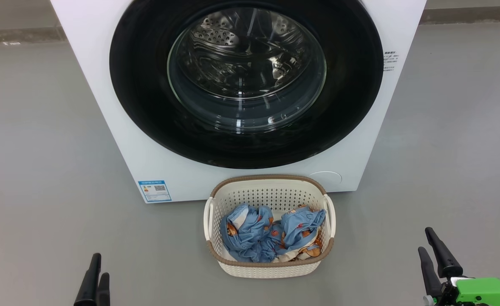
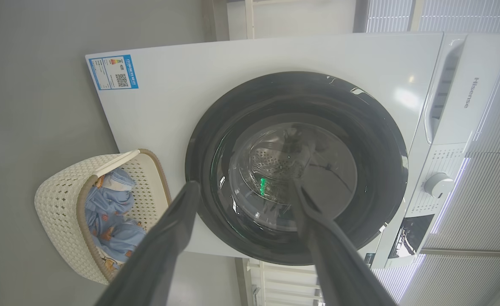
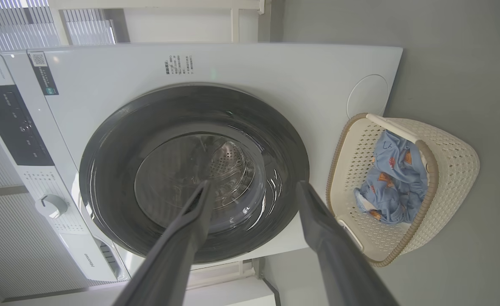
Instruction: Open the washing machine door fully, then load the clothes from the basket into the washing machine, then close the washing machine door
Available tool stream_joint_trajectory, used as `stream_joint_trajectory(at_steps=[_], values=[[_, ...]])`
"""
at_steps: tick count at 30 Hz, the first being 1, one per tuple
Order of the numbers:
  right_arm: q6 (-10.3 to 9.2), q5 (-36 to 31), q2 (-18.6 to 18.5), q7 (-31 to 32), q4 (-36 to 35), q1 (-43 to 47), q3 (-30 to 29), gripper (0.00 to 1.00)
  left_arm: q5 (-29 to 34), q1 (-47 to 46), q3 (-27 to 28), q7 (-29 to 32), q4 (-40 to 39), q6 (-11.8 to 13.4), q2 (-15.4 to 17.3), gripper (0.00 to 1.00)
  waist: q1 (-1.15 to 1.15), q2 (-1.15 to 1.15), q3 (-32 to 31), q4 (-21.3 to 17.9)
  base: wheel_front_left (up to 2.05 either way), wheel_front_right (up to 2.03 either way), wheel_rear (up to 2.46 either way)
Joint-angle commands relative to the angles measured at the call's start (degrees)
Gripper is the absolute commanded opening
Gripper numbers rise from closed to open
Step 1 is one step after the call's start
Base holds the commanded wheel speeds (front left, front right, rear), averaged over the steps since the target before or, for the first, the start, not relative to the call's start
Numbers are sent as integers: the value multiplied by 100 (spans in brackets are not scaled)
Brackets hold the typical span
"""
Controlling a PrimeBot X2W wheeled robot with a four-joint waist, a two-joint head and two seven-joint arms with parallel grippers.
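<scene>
The white washing machine (image 1: 105, 106) stands ahead with its glossy black round door (image 1: 148, 106) shut; the steel drum shows through the glass bowl. On the floor right before it sits the cream basket (image 1: 269, 177) holding the light blue printed clothes (image 1: 266, 236). My left gripper (image 1: 100, 265) hovers low at the left, well short of the basket. In the left wrist view the left gripper (image 2: 244, 185) is open and empty, facing the door (image 2: 216, 140). My right gripper (image 1: 425, 239) is at the lower right. It is also open and empty (image 3: 255, 185), with the basket (image 3: 453, 161) beside it.
Grey floor (image 1: 41, 191) spreads on both sides of the machine and basket. A blue label sticker (image 1: 154, 191) and a round cover (image 1: 326, 177) mark the machine's lower front. The control panel with a knob (image 2: 439, 185) lies above the door.
</scene>
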Motion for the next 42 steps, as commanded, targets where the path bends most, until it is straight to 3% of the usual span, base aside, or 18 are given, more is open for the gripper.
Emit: stream_joint_trajectory(at_steps=[1,17,42], values=[[5,-50,-110,-45,-169,-218,44,100,110,-178,22,-46,-211,-6,88,100,-1,0,2,0,0,0,0],[9,-784,-253,-257,-214,-312,122,100,674,-239,-103,-302,-398,2,270,100,-1,0,-6,-2,0,0,0],[16,-3292,-458,-455,-674,-286,356,100,2884,-331,-620,-808,-548,192,727,100,-1,0,-28,37,0,0,0]])
